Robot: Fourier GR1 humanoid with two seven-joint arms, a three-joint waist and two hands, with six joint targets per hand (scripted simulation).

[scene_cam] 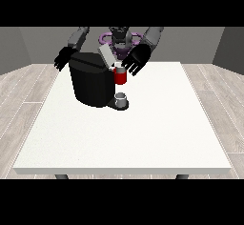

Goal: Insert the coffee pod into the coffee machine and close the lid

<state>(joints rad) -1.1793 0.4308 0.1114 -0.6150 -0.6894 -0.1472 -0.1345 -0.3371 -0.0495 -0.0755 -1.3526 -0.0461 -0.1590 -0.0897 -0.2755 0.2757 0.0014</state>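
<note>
**Reaching over the open coffee machine**

Standing behind the white table (143, 138), the robot stretches both arms forward over its far edge. The hand at the view's right (135, 60) hangs with its back turned toward the camera and its fingers spread and relaxed, pointing down and toward seven o'clock; it grasps nothing. Its fingertips sit just beside the top of the machine's red part (120, 77), at about two o'clock from it. The hand at the view's left (63, 58) hovers at ten o'clock from the black coffee machine (91, 83), behind its top corner, fingers loose and pointing down, also released.

One coffee machine stands on the table's far half, toward eleven o'clock from the table's centre. Its one grey lid (106, 55) is tilted up and open, leaning toward eleven o'clock. One small pale coffee pod (118, 66) shows at the top of the red part, just under the lid; whether it is fully seated I cannot tell. One grey cup (121, 97) rests on the machine's base, at six o'clock from the red part.
</note>
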